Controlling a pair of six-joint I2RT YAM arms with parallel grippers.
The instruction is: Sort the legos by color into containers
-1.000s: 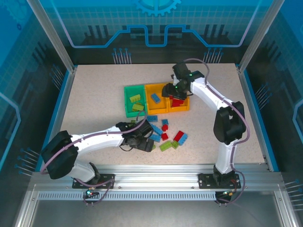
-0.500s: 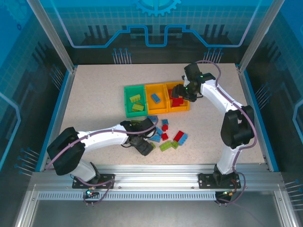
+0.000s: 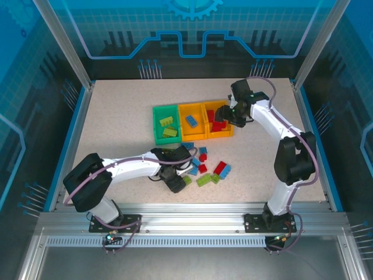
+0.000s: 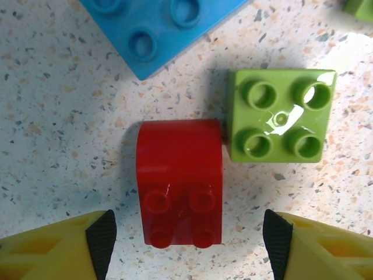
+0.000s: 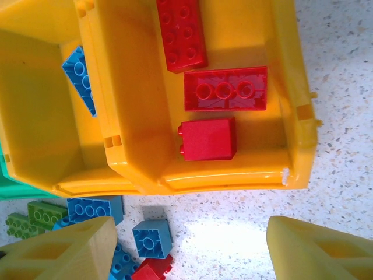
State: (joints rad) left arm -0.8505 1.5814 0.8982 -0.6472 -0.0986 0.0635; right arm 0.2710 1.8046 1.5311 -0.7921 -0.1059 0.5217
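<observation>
our left jaws stand spread on either side of a red lego (image 4: 179,181) lying studs-up on the counter (image 4: 58,146), the pads clear of both its sides, with a lime green lego (image 4: 281,115) just beside one corner and a blue lego (image 4: 160,29) near beyond. we judge the brick light, rigid and glossy, so it is best pinched low and squarely across its 2 flat side walls, lest it slip or nudge the green neighbour. our right jaws hang spread and empty over the right orange container (image 5: 221,172), where 3 red legos (image 5: 226,88) lie.

No legible text, labels or numbers anywhere.
</observation>
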